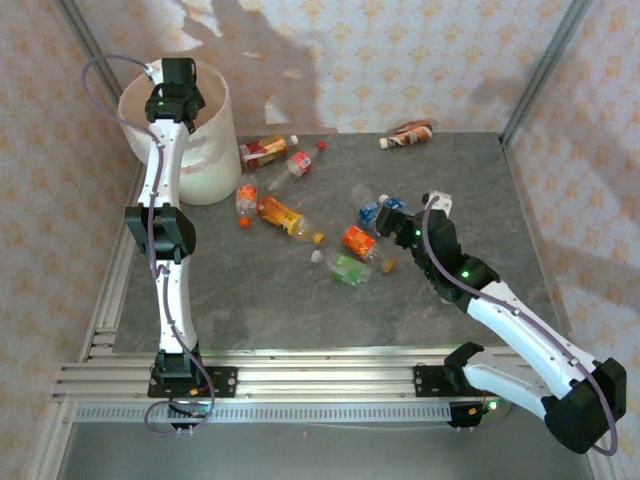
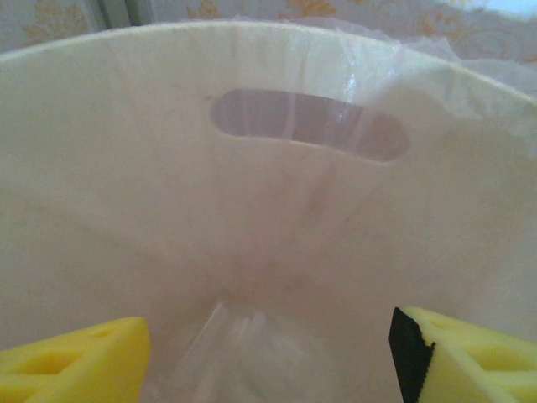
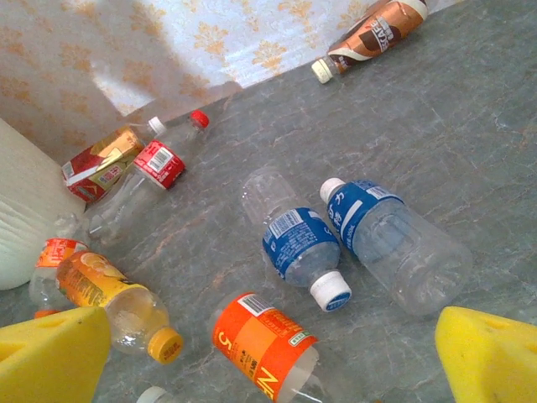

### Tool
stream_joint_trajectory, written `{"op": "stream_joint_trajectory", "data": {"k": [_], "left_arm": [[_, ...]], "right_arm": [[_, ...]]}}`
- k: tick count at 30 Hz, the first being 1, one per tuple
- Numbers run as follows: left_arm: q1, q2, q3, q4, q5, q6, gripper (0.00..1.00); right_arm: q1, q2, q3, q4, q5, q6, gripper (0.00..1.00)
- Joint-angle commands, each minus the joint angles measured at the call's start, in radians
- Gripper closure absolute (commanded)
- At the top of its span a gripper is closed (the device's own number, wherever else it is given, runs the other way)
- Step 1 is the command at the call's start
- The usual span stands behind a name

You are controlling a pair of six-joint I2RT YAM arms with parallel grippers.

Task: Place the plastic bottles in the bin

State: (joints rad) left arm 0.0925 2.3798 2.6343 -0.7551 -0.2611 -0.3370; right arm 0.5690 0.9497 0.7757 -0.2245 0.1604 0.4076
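Grey tabletop (image 1: 250, 310), brown bottle (image 1: 410, 133) lying, cap leftward

- Robot lab test cell, not a home: grey stone-look tabletop (image 1: 270, 310), boxed in by flat wallpaper panels (image 1: 400, 60) with a floral print.
- Bare metal posts (image 1: 548, 65) at the corners and slotted aluminium rails (image 1: 320, 378) along the near edge.
- Left arm (image 1: 160, 200) and right arm (image 1: 510, 320) bolted to those rails, with a loose loop of cable (image 1: 100, 75).
- Staged props: plastic bottles (image 1: 280, 213) strewn beside a bin (image 1: 215, 150).

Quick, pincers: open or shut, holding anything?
Left pincer: open, empty, over the bin.
Right pincer: open, empty, above the bottles.
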Motion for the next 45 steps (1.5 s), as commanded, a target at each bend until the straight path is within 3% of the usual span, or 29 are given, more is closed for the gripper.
{"op": "stream_joint_trajectory", "data": {"k": [1, 7, 14, 16, 20, 31, 36, 41, 45], "left_arm": [[0.004, -0.006, 0.029, -0.018, 0.054, -0.043, 0.20], [0.004, -0.027, 0.029, -0.030, 0.128, -0.090, 0.16], [0.004, -0.098, 0.028, 0.009, 0.257, -0.122, 0.08], [0.003, -0.123, 0.019, 0.019, 0.310, -0.140, 0.00], [0.002, -0.176, -0.036, 0.064, 0.398, -0.166, 0.00], [-0.066, -0.317, -0.105, 0.065, 0.551, -0.080, 0.00], [-0.109, -0.438, -0.257, 0.101, 0.593, -0.065, 0.00], [-0.147, -0.586, -0.476, 0.193, 0.591, -0.045, 0.00], [-0.148, -0.649, -0.580, 0.201, 0.592, -0.043, 0.00]], "right_arm": [[0.000, 0.008, 0.004, -0.025, 0.017, 0.006, 0.01], [-0.010, 0.012, 0.018, -0.118, 0.033, -0.016, 0.01], [-0.156, 0.006, 0.020, -0.360, -0.025, -0.119, 0.01], [-0.204, 0.003, 0.012, -0.397, -0.079, -0.162, 0.01], [-0.307, 0.045, 0.029, -0.484, -0.143, -0.184, 0.01], [-0.452, 0.208, 0.074, -0.566, -0.113, -0.168, 0.01], [-0.511, 0.250, 0.067, -0.544, -0.154, -0.171, 0.01], [-0.514, 0.319, 0.071, -0.528, -0.075, -0.138, 0.01], [-0.515, 0.369, 0.075, -0.510, -0.162, -0.141, 0.01]]}}
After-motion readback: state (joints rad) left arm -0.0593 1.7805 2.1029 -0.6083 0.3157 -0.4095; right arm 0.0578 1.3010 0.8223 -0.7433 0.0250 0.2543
